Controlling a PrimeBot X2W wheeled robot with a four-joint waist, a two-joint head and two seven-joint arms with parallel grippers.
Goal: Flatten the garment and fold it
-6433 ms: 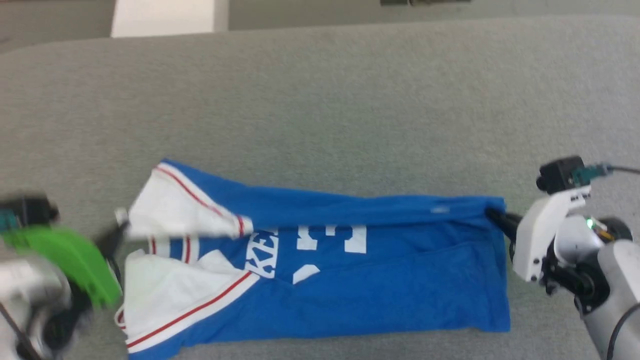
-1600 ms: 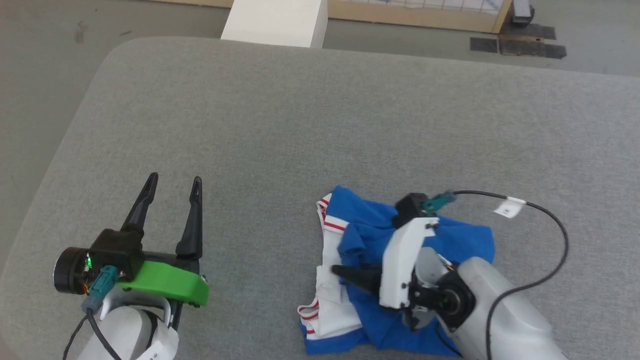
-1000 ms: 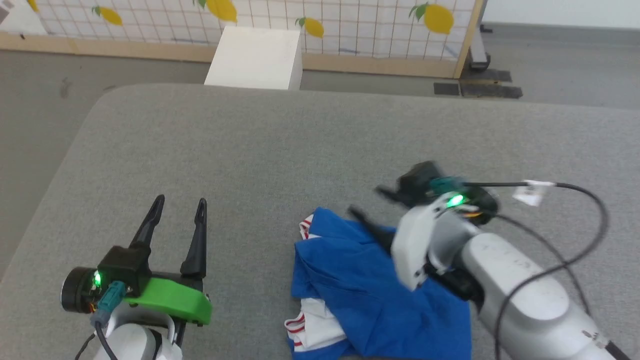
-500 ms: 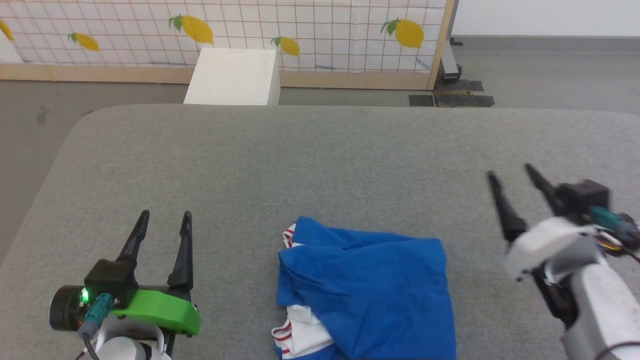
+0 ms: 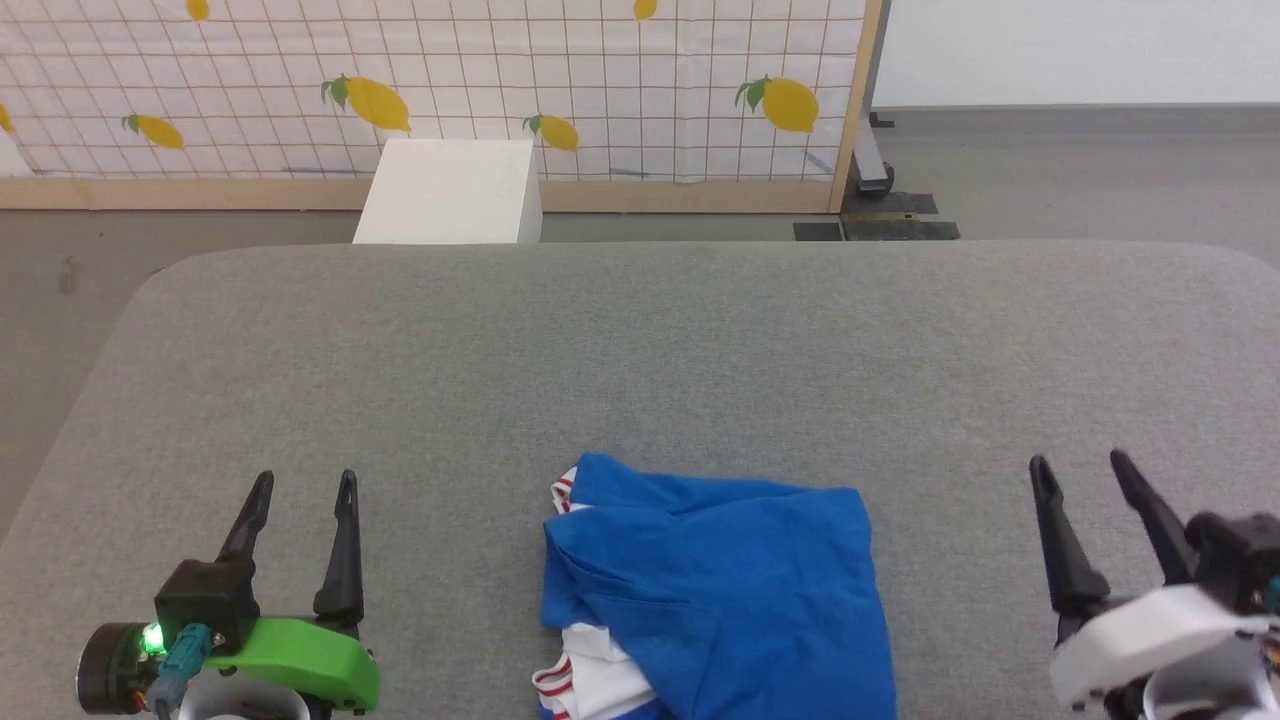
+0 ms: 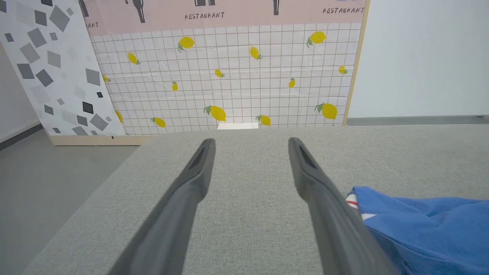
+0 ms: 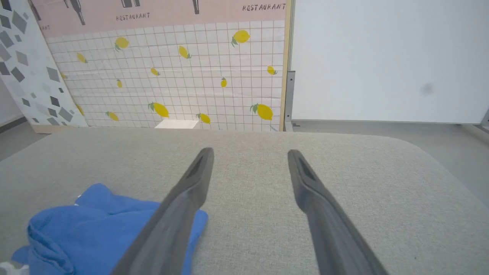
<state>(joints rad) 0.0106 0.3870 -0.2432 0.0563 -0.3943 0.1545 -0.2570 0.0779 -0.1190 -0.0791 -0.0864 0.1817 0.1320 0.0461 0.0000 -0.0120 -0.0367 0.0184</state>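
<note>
The garment [image 5: 715, 595] lies folded into a compact blue square at the near middle of the grey table [image 5: 640, 350], with white, red-striped sleeve edges peeking out at its left side. My left gripper [image 5: 303, 483] rests open to the garment's left, clear of it. To the right, my right gripper [image 5: 1080, 465] also stands open and empty. The left wrist view has the garment [image 6: 428, 225] at lower right, beside the open left gripper [image 6: 250, 143]. In the right wrist view the garment [image 7: 88, 225] sits at lower left, next to the open right gripper [image 7: 248, 152].
A white box [image 5: 445, 190] stands on the floor beyond the table's far edge. Behind it runs a lemon-patterned grid screen [image 5: 450, 90] with a wooden frame. Bare grey table surface stretches beyond the garment.
My right gripper has let go of the garment and swung out to the right. The garment now lies folded and still. The head camera has tilted up, shifting the whole picture.
</note>
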